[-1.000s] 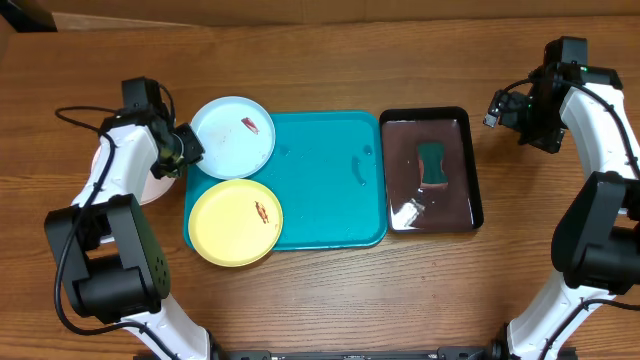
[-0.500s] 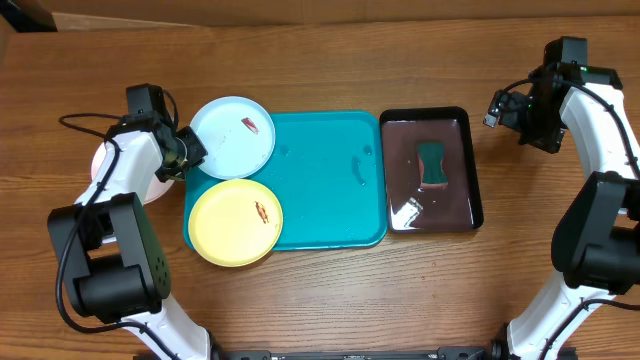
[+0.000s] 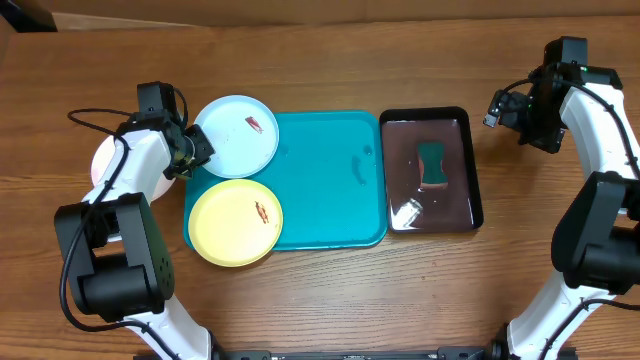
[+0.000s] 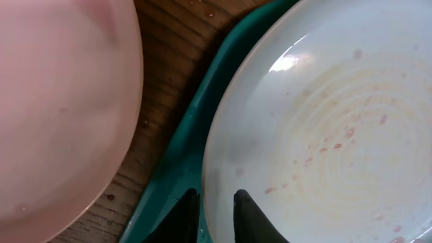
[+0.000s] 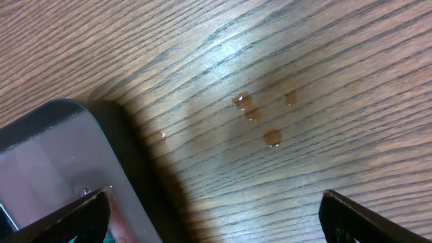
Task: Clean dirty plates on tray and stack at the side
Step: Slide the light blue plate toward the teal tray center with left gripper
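The light blue plate (image 3: 237,135) with a red smear lies at the back left corner of the turquoise tray (image 3: 330,190). My left gripper (image 3: 195,150) has its jaws closed narrowly over that plate's left rim (image 4: 217,169), one finger (image 4: 185,216) outside and one on the plate. The yellow-green plate (image 3: 235,222) with a smear lies at the tray's front left. The white plate (image 3: 103,162) lies on the table left of the tray, partly under my left arm; it also shows in the left wrist view (image 4: 61,101). My right gripper (image 5: 216,216) is open and empty over the table.
A black tray (image 3: 474,170) with dark liquid and a green sponge (image 3: 432,163) stands right of the turquoise tray. Its corner (image 5: 101,128) shows in the right wrist view, with a few droplets (image 5: 260,118) on the wood beside it.
My left gripper has moved a little right along the light blue plate's rim, and the plate has shifted slightly right. The right arm has not moved.
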### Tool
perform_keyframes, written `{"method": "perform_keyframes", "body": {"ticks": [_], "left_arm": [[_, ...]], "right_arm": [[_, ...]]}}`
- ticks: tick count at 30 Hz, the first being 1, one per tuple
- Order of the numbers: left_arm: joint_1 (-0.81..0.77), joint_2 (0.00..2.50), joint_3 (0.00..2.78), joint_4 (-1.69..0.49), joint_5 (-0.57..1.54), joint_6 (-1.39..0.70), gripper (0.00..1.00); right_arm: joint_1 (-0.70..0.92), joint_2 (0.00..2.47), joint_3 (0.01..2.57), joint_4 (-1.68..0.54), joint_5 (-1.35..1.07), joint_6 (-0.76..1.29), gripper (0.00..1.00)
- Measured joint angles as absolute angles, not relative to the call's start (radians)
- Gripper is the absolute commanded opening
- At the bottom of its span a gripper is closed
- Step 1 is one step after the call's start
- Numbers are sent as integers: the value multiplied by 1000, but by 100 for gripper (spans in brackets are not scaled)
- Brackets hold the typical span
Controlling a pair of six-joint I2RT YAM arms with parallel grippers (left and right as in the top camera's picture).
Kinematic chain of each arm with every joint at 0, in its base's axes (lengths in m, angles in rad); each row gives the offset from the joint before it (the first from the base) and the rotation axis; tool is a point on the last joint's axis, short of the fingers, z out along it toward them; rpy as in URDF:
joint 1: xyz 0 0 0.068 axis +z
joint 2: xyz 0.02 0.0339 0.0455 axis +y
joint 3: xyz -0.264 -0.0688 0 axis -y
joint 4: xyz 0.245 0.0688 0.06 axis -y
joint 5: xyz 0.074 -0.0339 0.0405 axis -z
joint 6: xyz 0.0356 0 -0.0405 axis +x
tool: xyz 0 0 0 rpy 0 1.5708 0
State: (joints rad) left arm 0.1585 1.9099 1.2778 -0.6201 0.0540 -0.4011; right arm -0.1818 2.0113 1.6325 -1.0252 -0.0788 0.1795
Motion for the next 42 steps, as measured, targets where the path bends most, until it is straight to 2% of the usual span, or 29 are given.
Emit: {"method": "perform_keyframes", "body": {"ticks": [10,13,19,29,42], "left_arm": [[159,1910,1245,-609,40,-413,16],[159,1910,1244,-604,39,-413,4],[159,1910,1244,-589,89,-419,4],[136,1910,1244,-593,369,-420,4],[-65,1910,1244,-590,414,-444,4]], "right_arm": [[-182,2011,1633,-1025,-78,179,100],[-182,2011,1633,-1025,-78,180,100],[-182,2011,1633,-1026,-79,180,100],[-182,2011,1633,-1025,-79,180,100],[-182,2011,1633,-1025,-78,179,100]]}}
